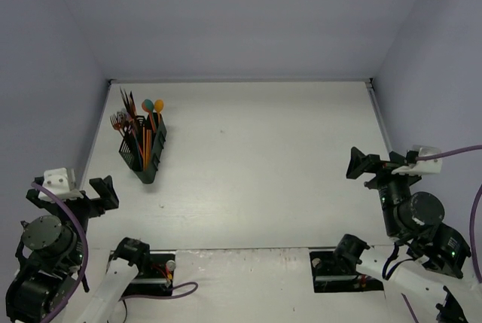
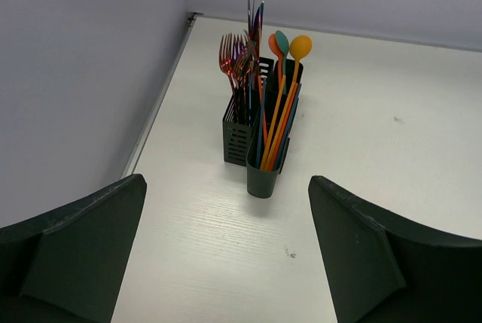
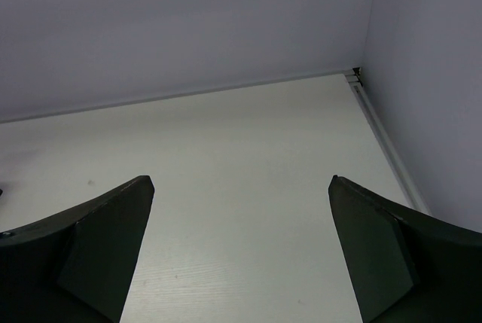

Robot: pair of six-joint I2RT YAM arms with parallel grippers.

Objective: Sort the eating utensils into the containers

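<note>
All the utensils (image 2: 233,56) in view stand upright in the black caddy (image 2: 238,139), far left on the worktop (image 1: 263,172) near the wall; none lies loose. The left gripper (image 2: 226,181) and right gripper (image 3: 241,180) hold nothing, jaws wide apart. Sorting looks done, so the sound move is to park both arms well clear, without nudging the caddy.

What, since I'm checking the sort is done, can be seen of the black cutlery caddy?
The black cutlery caddy stands upright on the white table, near the left wall toward the far corner. It looks like dark metal or plastic with slotted walls, split into compartments, one rounded at the near end. Coppery forks, tines up, fill the wall side; orange and teal spoons the other; knives rise at the far end. Only table and utensils touch it.
</note>
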